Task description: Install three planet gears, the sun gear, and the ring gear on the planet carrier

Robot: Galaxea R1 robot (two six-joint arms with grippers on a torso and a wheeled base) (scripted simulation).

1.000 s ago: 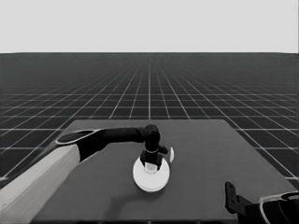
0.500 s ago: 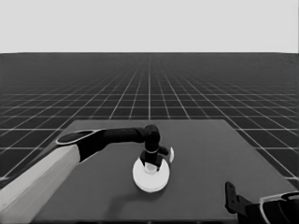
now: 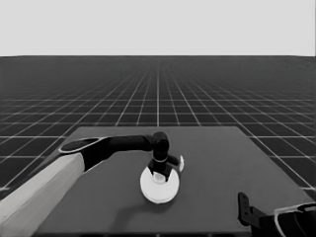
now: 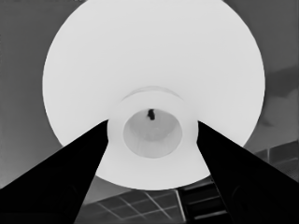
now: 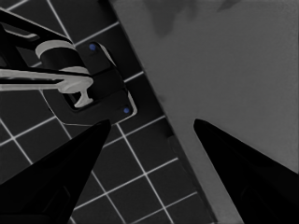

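Note:
The larger round part, the ring gear, is a white disc near the table's front middle. My left gripper stands straight above it. In the left wrist view the disc fills the picture, and both fingers of the left gripper press the sides of its raised hub, shut on it. The planet gears, the sun gear and the planet carrier are hidden. My right gripper waits at the lower right corner, open over the table's corner.
A small white piece shows just right of the left gripper, partly hidden behind it. The left arm's pale forearm crosses the lower left. Dark machinery with blue lights sits past the table's edge.

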